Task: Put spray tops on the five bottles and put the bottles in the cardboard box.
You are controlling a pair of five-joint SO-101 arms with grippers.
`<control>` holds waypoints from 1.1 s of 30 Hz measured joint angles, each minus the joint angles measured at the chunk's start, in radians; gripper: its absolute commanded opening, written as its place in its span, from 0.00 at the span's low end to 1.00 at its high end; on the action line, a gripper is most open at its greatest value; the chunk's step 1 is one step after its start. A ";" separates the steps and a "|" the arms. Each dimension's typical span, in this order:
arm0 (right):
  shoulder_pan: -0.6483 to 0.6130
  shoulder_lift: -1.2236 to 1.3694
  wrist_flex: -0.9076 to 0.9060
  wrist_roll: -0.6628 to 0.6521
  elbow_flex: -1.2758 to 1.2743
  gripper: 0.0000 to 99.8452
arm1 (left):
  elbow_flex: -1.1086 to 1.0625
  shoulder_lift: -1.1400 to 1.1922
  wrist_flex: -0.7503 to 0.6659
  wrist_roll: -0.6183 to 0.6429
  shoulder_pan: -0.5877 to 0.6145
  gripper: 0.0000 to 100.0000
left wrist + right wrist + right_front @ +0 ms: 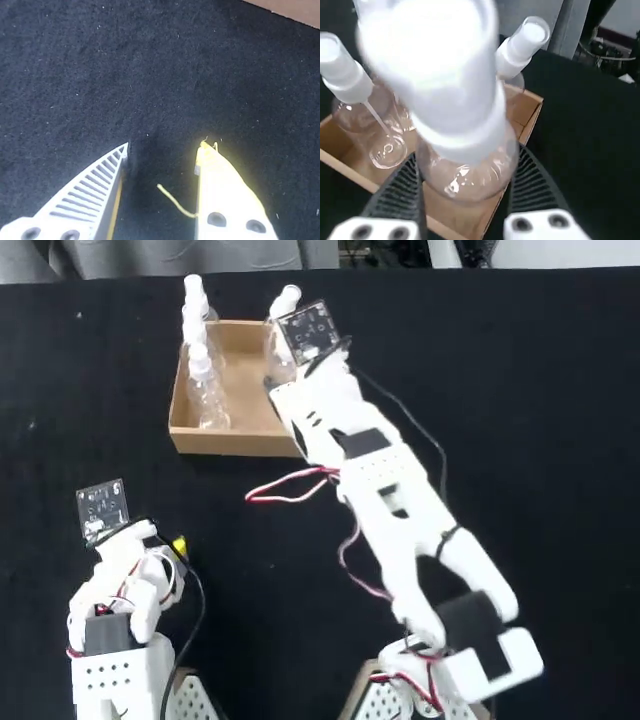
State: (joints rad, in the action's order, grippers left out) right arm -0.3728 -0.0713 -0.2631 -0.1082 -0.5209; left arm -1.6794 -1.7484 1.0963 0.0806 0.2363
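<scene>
Cardboard box (225, 440); four bottles (351, 102) standing, fifth bottle (462, 175) clamped in right gripper (467, 156).

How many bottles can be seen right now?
5. One bottle sits in the right pincer at the cardboard box; four stand inside: three along one wall, one by a corner. Others may be hidden.

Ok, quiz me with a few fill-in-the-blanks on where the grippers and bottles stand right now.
1. The right gripper is shut on a bottle that already carries a ____ top.
2. The left gripper is ____ and holds nothing.
3. The other bottles in the cardboard box stand ____.
Missing words: spray; open; upright.
</scene>
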 measured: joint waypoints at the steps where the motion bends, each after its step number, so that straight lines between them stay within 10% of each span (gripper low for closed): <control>1: 0.000 0.014 0.000 0.000 0.008 0.04 | 0.000 0.000 0.000 0.000 0.000 0.20; 33: 0.000 0.407 0.089 0.002 0.196 0.04 | 0.000 0.000 0.000 -0.002 0.000 0.20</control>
State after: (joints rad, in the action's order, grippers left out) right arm -0.3728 0.3353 -0.1741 -0.1066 -0.3245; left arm -1.6794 -1.7484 1.0963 0.0790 0.2363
